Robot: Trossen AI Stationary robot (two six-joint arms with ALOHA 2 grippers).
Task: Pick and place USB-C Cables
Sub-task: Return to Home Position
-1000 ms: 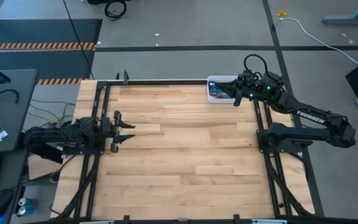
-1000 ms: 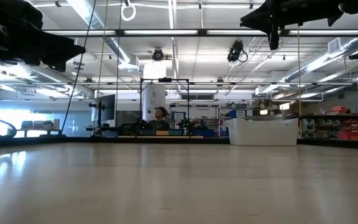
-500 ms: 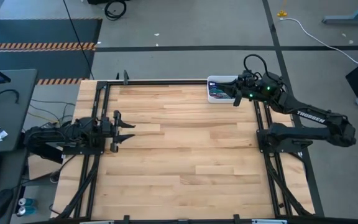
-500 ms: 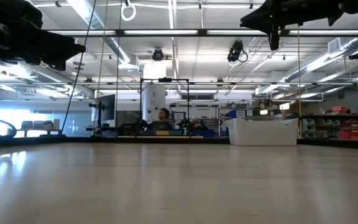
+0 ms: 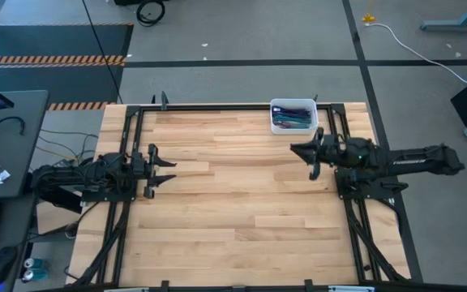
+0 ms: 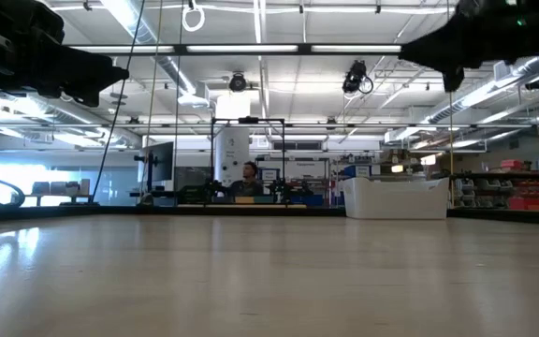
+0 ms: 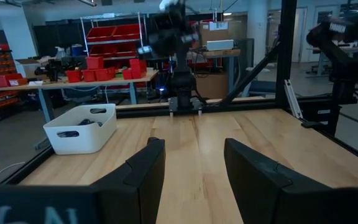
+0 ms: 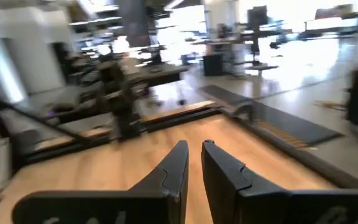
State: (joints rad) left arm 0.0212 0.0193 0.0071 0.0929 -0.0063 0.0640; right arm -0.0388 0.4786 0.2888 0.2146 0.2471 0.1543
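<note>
We see the USB-C cables (image 5: pixel 293 120) lying in the white plastic bin (image 5: pixel 293 104) at the table's (image 5: pixel 233 203) far edge, their thin bundles running mostly across its width. Our right gripper (image 5: pixel 305 151) stretches level over the wood planks near the bin, fingers nearly together, empty. Our left gripper (image 5: pixel 165 172) waits at the left side, fingers spread.

Right tool (image 5: pixel 308 154) nearly closed above table; left tool (image 5: pixel 169 171) spread, parked.
</note>
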